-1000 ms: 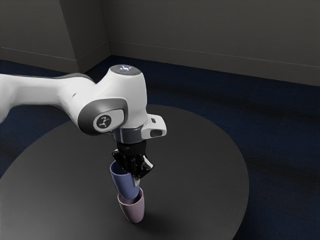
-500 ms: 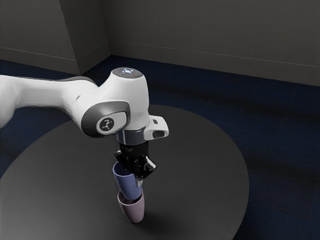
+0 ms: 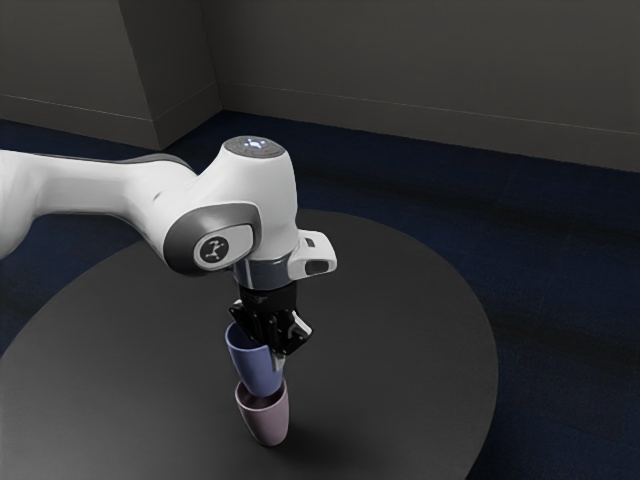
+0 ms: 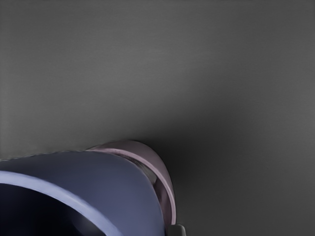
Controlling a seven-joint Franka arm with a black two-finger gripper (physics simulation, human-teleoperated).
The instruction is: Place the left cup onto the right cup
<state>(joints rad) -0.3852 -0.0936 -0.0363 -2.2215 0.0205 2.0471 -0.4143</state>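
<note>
Change since 1.0 s ago: the hand sits a little lower and further toward the exterior view's right, and the blue cup [image 3: 252,368] has shifted slightly right with it.
Change since 0.5 s ago: almost none; arm and cups match.
Arm pose: the white arm [image 3: 120,195] comes in from the exterior view's left, and its hand points down over the near part of the round dark table [image 3: 400,330].
Gripper: the gripper [image 3: 275,350] is narrow, its black fingers pinching the blue cup's rim wall on the side toward the exterior view's right.
Blue cup, position: its base is inside the mouth of the pink cup, and it leans toward the exterior view's left, not upright.
Blue cup, look: it is a matte blue-violet tapered tumbler, and in the wrist view it [image 4: 88,191] looms large just under the hand.
Pink cup: it stands upright on the table, and in the wrist view its rim [image 4: 157,167] shows as a band just beyond the blue cup.
Table, wrist view: plain dark grey surface [image 4: 197,73] beyond both cups.
</note>
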